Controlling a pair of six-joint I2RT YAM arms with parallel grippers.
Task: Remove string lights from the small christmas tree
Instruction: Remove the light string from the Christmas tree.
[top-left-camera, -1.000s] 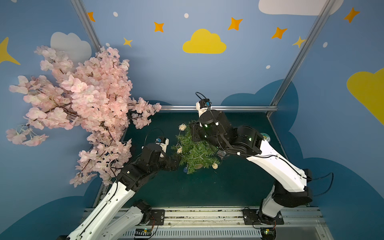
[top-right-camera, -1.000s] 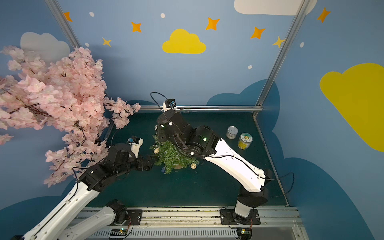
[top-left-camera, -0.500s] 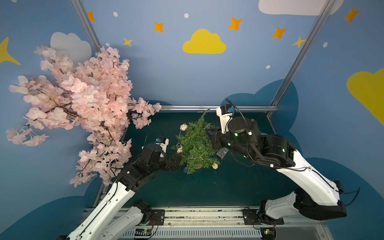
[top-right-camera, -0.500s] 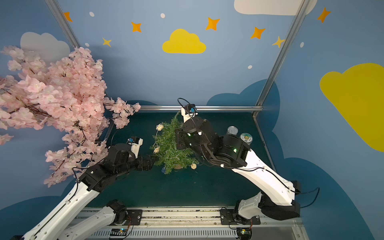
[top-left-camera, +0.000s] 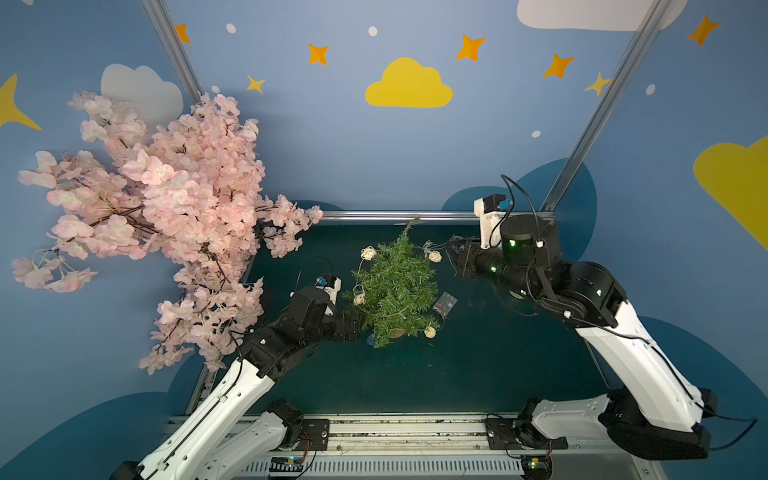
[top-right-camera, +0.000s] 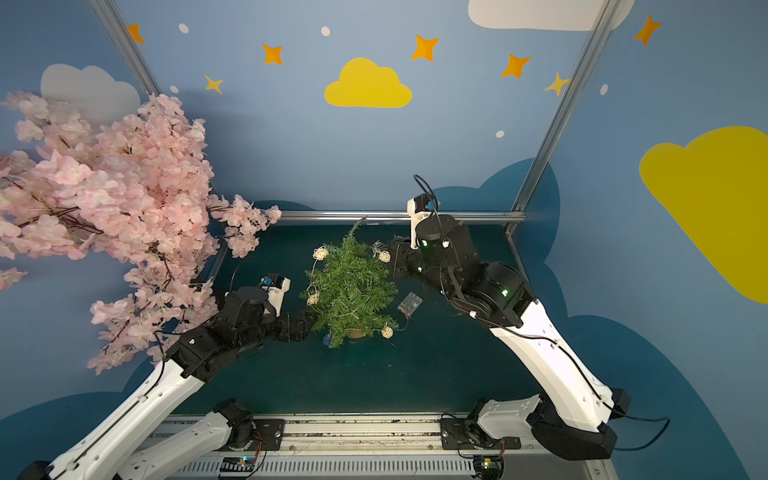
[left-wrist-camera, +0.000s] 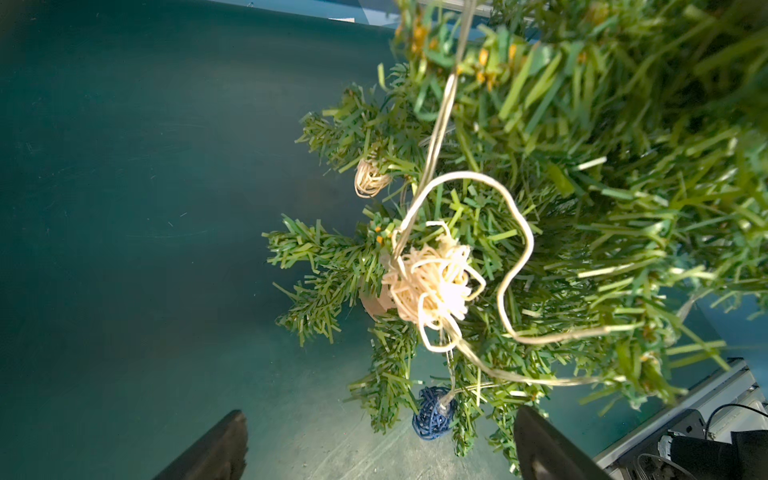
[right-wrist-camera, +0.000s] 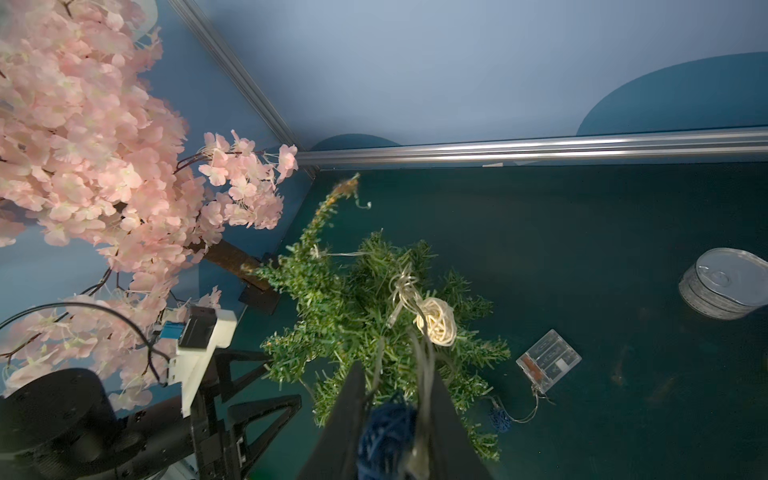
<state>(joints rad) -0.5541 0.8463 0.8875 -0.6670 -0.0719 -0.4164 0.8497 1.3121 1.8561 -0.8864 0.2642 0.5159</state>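
The small christmas tree (top-left-camera: 395, 286) (top-right-camera: 353, 286) stands mid-table, its thin tip toward the back rail. The string lights (top-left-camera: 368, 252) loop round it with cream balls, and their clear battery box (top-left-camera: 444, 302) (right-wrist-camera: 548, 359) lies on the mat to its right. My right gripper (top-left-camera: 455, 251) (right-wrist-camera: 397, 374) is right of the treetop, shut on a blue ball (right-wrist-camera: 388, 440) and its wire. A cream ball (right-wrist-camera: 436, 322) hangs just beyond it. My left gripper (top-left-camera: 353, 326) (left-wrist-camera: 380, 415) is open at the tree's lower left, with another blue ball (left-wrist-camera: 432, 413) hanging on the tree beyond its fingers.
A big pink blossom tree (top-left-camera: 158, 199) overhangs the left side and my left arm. A tin can (right-wrist-camera: 723, 284) stands on the mat at the right, hidden by my right arm in both top views. A metal rail (top-left-camera: 374, 215) bounds the back.
My right arm has swung from above the tree out to the right, drawing the blue ball and its wire off the treetop. The left arm has stayed put.
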